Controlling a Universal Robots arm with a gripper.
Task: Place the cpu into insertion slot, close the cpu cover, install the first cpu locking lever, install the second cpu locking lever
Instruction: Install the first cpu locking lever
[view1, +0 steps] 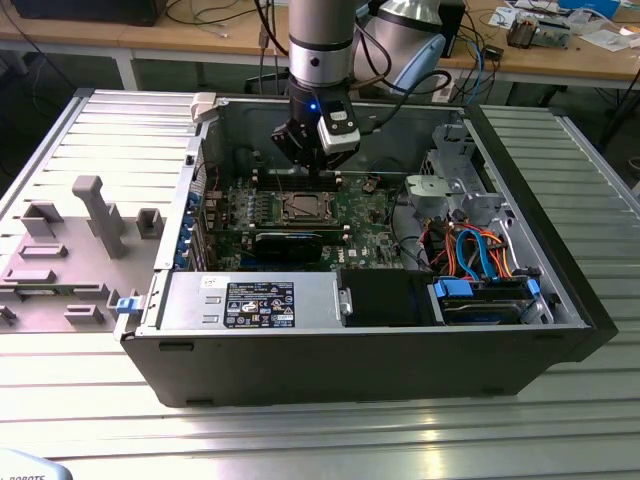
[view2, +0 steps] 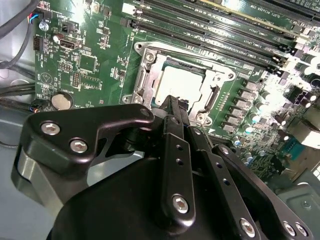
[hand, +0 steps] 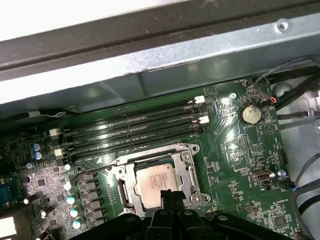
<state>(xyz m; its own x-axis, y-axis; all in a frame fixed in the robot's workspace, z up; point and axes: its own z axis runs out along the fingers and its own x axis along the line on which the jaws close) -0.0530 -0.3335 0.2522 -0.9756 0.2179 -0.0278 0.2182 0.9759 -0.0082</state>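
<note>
Slatted metal table (view1: 90, 420) carries an open computer case (view1: 380, 360) lying on its side, so the green board (view1: 365, 215) faces up and the arm can reach it from above. By the exterior view, a grey fixture block (view1: 75, 250) lies at 9 o'clock from the case, and orange and blue cables (view1: 470, 250) bunch at 3 o'clock from the insertion slot (view1: 303, 207).

Gripper (view1: 308, 168) hangs at 12 o'clock from the slot, close over the board. In both wrist views its tips (hand: 167, 196) (view2: 172, 102) sit right at the socket's edge. The jaws are pressed together and pinch nothing that I can see.

Judgement: narrow closed tips suit pushing on a small part rather than carrying one.

The cpu (hand: 155, 181) lies flat inside the slot: a pale silver-grey square with faint print, level and not tilted. The cpu cover (hand: 165, 159) is down over it as a thin metal frame, its window showing the chip's top. Black memory slots (hand: 130, 132) run just beside the socket. I cannot tell whether the levers are latched.
</note>
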